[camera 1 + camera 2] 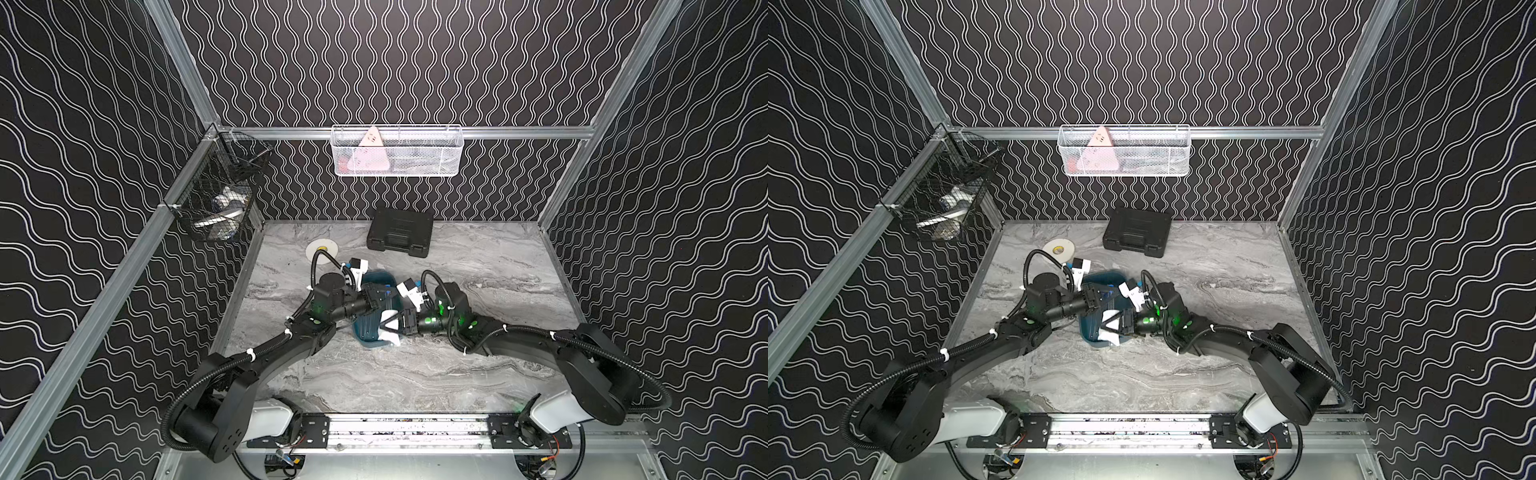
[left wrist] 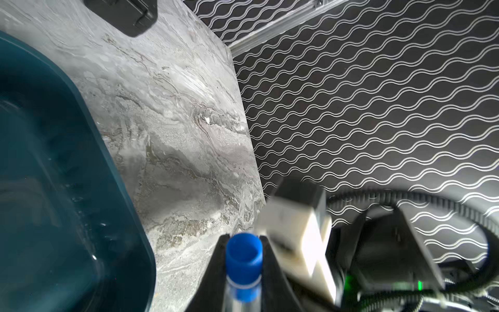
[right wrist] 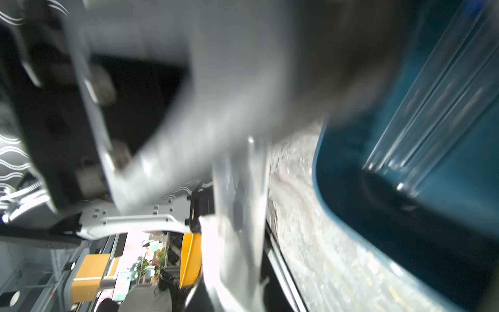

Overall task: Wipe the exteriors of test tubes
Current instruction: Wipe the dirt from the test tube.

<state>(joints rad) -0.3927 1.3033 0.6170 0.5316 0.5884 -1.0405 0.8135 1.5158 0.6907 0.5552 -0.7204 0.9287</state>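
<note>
One test tube (image 2: 243, 270) is up off the table (image 1: 478, 257), and the coming move turns on how it lies against the tissue (image 1: 390, 316). In the left wrist view the left gripper (image 2: 243, 239) has its black fingers pressed in on the tube just behind the blue cap (image 2: 244, 256). The cap sits between the fingertips, facing the camera, so the tube's long axis seems to run across the fingers rather than along them. In both top views that gripper reaches over the teal tray (image 1: 368, 330), which sits around the middle of the table, and its tips point toward the table's right edge.

The tissue lies just beside those tips, toward the table's front edge and over the tray's near end. The right gripper (image 1: 392, 328) comes in from the right edge and pinches the crumpled white wad between nearly closed jaws. Its own wrist view is badly smeared and mostly filled by the left gripper. Whether tissue and tube are actually touching I cannot tell, because the grippers hide the gap from above.

The right arm is plainly the nearer one for the rubbing. To my eye it needs to travel along the tube's length, not across it.

The other tubes (image 3: 432, 108) (about three, clear and side by side) lie flat in the tray, well inside its rim.
</note>
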